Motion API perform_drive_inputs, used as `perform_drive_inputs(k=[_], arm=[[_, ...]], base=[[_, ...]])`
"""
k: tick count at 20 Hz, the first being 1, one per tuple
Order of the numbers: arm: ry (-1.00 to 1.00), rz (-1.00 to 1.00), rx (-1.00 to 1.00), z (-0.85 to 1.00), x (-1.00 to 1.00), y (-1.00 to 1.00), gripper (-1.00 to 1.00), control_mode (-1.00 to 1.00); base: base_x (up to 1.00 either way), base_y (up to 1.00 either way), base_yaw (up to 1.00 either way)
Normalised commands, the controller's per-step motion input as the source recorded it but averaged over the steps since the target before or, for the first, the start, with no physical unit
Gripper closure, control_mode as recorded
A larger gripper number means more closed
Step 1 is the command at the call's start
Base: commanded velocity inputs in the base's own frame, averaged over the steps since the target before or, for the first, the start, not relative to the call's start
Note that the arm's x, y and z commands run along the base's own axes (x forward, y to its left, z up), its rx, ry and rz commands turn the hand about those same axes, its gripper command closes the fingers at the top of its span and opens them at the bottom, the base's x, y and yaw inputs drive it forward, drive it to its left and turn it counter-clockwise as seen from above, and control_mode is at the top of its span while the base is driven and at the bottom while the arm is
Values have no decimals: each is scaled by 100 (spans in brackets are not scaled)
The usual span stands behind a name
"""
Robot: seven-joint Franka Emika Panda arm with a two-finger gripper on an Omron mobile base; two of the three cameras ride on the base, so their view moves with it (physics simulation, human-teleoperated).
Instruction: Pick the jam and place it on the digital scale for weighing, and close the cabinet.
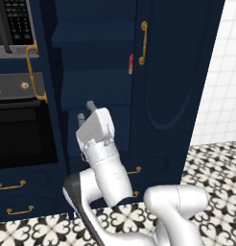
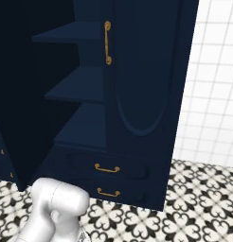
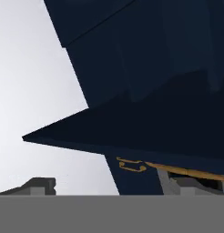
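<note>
The cabinet (image 1: 177, 67), a tall navy blue cupboard, takes up the middle and right of the left base view, and its shut right door carries a vertical brass handle (image 1: 143, 42) near the top centre. Its left half stands open, showing three dark shelves (image 1: 93, 86) stepped one above another. In the right base view the same cabinet (image 2: 147, 71) fills the centre, with its handle (image 2: 107, 42) at upper middle and the shelves (image 2: 78, 87) to the left of the door. Below the shelves sit two drawers with short brass pulls (image 2: 107, 168).

The black oven (image 1: 21, 134) occupies the left edge of the left base view, with a keypad panel at the upper left and a curved brass bar handle (image 1: 34, 72) beside it. Patterned black and white floor tiles (image 1: 211, 163) lie at lower right, and a white tiled wall (image 1: 220, 72) runs up the right edge.

The white arm (image 1: 103, 168) rises from the bottom centre of the left base view. Its gripper (image 1: 85, 110) points up toward the lower shelf, fingers spread wide with nothing between them.

A thin red-orange packet (image 1: 131, 64) stands upright at the inner edge of the shut door, just above centre. I cannot make out the jam or the digital scale.
</note>
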Motion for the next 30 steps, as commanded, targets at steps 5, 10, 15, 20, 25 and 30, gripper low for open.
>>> perform_drive_inputs(k=[5,10,15,20,25,30], arm=[[-23,0,-20,-2,-80,100,-100,-100],[8,-1,0,-16,-25,100,-100,-100],[34,-25,4,-41,7,100,-100,-100],[32,-38,5,-49,11,100,-100,-100],[16,-42,0,-60,1,100,-100,-100],[17,-35,0,-75,0,100,-100,-100]], base=[[0,0,0],[0,0,0],[0,0,0],[0,0,0],[0,0,0],[0,0,0]])
